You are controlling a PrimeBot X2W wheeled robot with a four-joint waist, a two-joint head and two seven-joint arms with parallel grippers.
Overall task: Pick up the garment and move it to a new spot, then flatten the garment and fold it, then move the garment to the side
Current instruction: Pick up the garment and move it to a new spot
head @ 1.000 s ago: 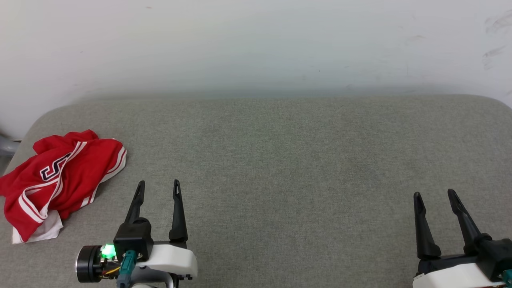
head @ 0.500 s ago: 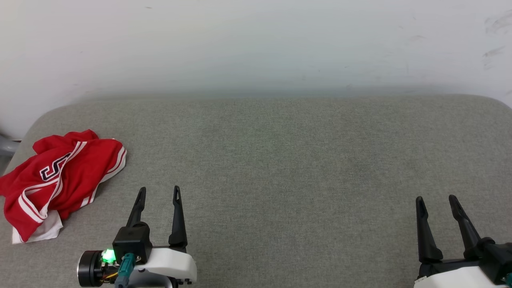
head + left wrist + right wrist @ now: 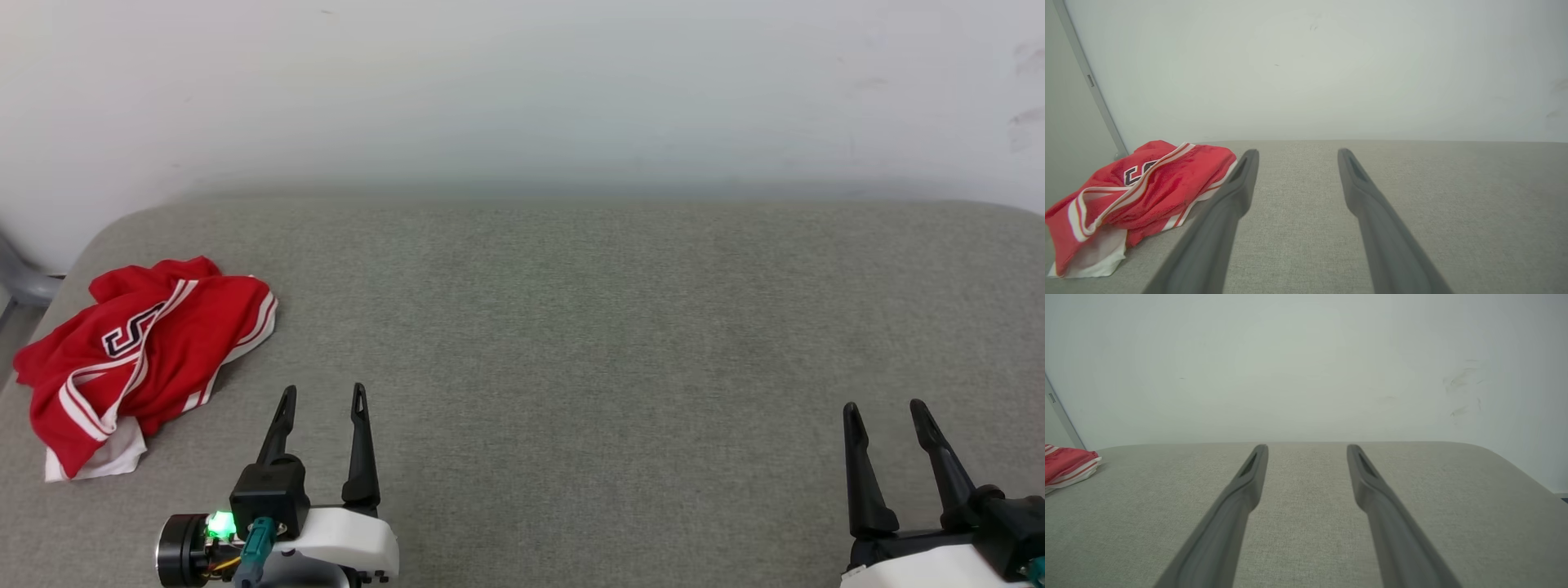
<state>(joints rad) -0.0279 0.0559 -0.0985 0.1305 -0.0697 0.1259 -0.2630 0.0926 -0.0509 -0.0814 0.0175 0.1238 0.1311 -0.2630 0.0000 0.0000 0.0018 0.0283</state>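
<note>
- Left gripper [image 3: 323, 389]: fingers spread, nothing between them, held well above the grey padded surface [image 3: 571, 327]. The left wrist view confirms the gap is empty [image 3: 1297, 152].
- Right gripper [image 3: 882, 405]: fingers likewise spread and empty, well off to the right of the left one. The right wrist view shows only bare padding ahead of it [image 3: 1306, 446].
- Change noted: over the last second both grippers have sunk slightly. The whole head view has since shifted, which reads as the camera turning toward the left, not as anything on the surface moving.
- The garment [image 3: 155, 343]: a crumpled red heap with striped white trim and part of the lettering showing. It lies ahead of and to the left of the left gripper, near but not touching, close to the surface's left edge; it appears undisturbed.
- Beyond: a plain pale wall [image 3: 522, 98].
- Judgement: the pick-up has not begun. The turn of the head suggests the garment is being brought into aim; the left gripper is the nearer one for the first grasp.
</note>
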